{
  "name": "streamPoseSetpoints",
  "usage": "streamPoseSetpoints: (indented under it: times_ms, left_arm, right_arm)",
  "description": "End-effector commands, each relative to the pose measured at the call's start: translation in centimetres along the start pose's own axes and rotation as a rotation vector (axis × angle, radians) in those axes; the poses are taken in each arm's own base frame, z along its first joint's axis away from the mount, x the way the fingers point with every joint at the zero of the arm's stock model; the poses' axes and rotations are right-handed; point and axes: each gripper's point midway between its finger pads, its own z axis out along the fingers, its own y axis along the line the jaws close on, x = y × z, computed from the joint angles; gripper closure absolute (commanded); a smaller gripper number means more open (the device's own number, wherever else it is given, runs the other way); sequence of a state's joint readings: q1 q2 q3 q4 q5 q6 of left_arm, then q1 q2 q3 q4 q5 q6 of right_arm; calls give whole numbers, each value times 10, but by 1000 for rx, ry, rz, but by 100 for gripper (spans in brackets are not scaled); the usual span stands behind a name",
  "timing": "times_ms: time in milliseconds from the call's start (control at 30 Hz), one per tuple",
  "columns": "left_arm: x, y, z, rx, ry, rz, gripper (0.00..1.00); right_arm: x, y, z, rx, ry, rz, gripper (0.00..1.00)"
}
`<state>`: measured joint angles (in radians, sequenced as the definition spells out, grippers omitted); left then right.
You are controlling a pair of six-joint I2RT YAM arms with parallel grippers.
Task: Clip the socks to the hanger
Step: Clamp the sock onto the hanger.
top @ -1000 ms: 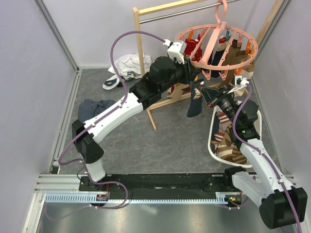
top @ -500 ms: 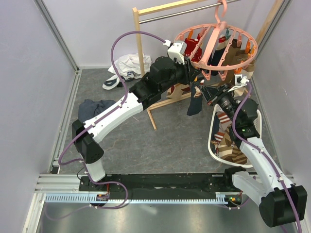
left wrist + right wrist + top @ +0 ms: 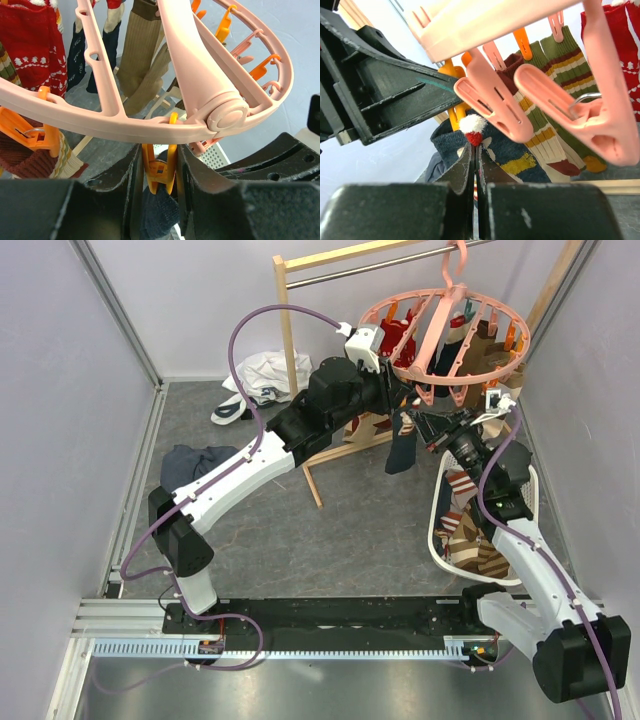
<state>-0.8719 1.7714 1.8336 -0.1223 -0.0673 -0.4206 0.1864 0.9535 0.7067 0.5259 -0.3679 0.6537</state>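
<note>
The pink round hanger (image 3: 376, 311) hangs from the rail with several socks (image 3: 398, 337) clipped round its ring. My left gripper (image 3: 159, 176) is shut on an orange clip (image 3: 159, 167) under the ring (image 3: 125, 122), its fingers (image 3: 122, 187) pressing the clip's two handles. A navy sock (image 3: 157, 212) with a yellow stripe and a red-and-white pompom (image 3: 472, 129) reaches up between that clip's lower tips. My right gripper (image 3: 475, 152) is shut on this sock (image 3: 520, 150) just below the pompom. In the top view both grippers meet under the ring's near edge and the sock (image 3: 399, 452) dangles below them.
A white perforated basket (image 3: 436, 512) with more socks (image 3: 470, 538) stands by the right arm. The wooden-framed rail (image 3: 290, 335) stands behind the left arm. A white garment (image 3: 262, 373) and a dark cloth bundle (image 3: 195, 462) lie on the floor to the left. Pink clips (image 3: 495, 105) hang close above my right fingers.
My right gripper has risen slightly toward the hanger's rim, lifting the navy sock with it. The left arm has stayed on the orange clip.
</note>
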Motion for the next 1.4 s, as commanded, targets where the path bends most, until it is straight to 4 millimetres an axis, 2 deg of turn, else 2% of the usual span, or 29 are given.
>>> streamPoseSetpoints:
  times_ms: [0,267,433,533,767,967,1067,1100,1267,1300,1367]
  left_arm:
    - [-12,-11,-4,48,-35,25,98]
    - [-10,-12,0,51,-33,-1,97]
    - [-9,-13,-2,54,-35,-15,88]
    - [-9,-13,-2,56,-36,-10,77]
    - [-15,-16,-6,63,-46,-8,43]
    - [-20,-17,-9,60,-54,-7,25]
    - [-25,-18,-10,60,-66,2,18]
    - [-25,-17,-11,55,-63,10,16]
    - [-33,-13,-17,31,-83,32,13]
    - [-34,-13,-18,29,-86,43,13]
    - [-35,-8,-20,7,-88,62,12]
  right_arm:
    - [-21,17,8,-69,-68,8,100]
    - [-23,16,16,-79,-74,20,100]
    - [-23,17,16,-84,-79,26,100]
    - [-24,17,15,-85,-80,23,100]
    - [-26,15,16,-65,-76,-8,96]
    - [-27,12,15,-47,-75,-28,91]
    - [-24,12,14,-42,-64,-36,81]
    - [-23,10,13,-36,-54,-36,74]
    - [-14,7,2,-8,-13,-86,47]
    - [-8,1,-1,16,14,-106,45]
    - [-7,0,-8,34,25,-130,37]
